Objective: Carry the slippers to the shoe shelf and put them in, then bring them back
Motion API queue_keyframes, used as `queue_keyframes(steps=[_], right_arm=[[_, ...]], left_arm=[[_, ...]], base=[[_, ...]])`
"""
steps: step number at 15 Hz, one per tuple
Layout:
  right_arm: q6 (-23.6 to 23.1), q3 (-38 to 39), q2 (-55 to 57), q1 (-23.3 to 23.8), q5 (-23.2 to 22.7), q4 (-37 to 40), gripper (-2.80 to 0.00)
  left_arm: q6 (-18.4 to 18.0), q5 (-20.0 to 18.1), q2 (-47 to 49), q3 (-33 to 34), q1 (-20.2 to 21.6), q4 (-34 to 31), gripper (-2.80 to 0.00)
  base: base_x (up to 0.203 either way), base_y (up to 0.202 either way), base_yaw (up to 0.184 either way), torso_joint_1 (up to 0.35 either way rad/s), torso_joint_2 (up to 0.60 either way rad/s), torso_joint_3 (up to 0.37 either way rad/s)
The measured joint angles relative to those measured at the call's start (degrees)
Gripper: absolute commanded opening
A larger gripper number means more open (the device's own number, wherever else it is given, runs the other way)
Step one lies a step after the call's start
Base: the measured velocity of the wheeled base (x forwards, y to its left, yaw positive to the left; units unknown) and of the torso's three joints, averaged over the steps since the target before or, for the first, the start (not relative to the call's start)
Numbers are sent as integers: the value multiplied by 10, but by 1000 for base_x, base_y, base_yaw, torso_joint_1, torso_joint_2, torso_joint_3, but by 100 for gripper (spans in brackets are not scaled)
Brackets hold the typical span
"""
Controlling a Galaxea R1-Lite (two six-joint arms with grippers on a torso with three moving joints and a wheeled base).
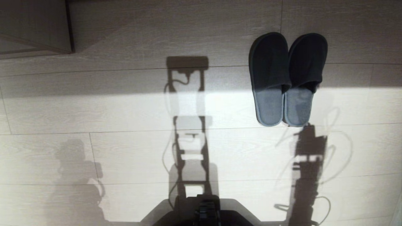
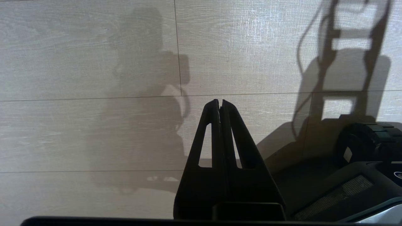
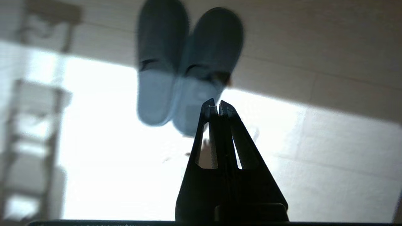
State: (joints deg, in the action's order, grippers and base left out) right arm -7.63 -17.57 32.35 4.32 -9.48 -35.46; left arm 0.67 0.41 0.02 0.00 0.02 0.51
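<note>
Soft cloth slippers (image 1: 287, 78), wood-grain floor (image 1: 125, 106)

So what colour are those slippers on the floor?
Grey-blue: the slippers have dark toe covers in shadow and paler blue insoles in the light, clearest in the head view.

slippers (image 1: 287, 80): grey-blue cloth at right of centre in my head view; the toe halves look near-black in shadow, the open heel beds a paler blue-grey in the light.
floor (image 1: 125, 106): pale beige planks with fine wood grain and thin dark seams; a bright band runs across the middle, crossed by grey shadows.
wood panel (image 1: 34, 26): taupe-brown with a dark edge, upper left.
my left gripper (image 2: 220, 102): black.
my right gripper (image 3: 216, 105): black.
my base (image 1: 204, 212): black, bottom centre.
</note>
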Motion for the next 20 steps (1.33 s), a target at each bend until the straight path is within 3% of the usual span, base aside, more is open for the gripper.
queue_keyframes(steps=[3,6,8,12,14,20], right_arm=[[19,34,-144,-22,-48,139,-280],[26,101,-251,-38,-56,237,-280],[27,149,-292,-41,-16,267,-280],[30,173,-320,-43,86,312,-280],[34,174,-323,-43,95,357,-280],[91,176,-326,-43,102,350,-280]], left_arm=[[0,0,0,0,0,0,-280],[0,0,0,0,0,0,-280],[0,0,0,0,0,0,-280],[0,0,0,0,0,0,-280],[0,0,0,0,0,0,-280],[4,0,0,0,0,-1,-280]], base=[[0,0,0,0,0,0],[0,0,0,0,0,0],[0,0,0,0,0,0],[0,0,0,0,0,0],[0,0,0,0,0,0],[0,0,0,2,1,87]])
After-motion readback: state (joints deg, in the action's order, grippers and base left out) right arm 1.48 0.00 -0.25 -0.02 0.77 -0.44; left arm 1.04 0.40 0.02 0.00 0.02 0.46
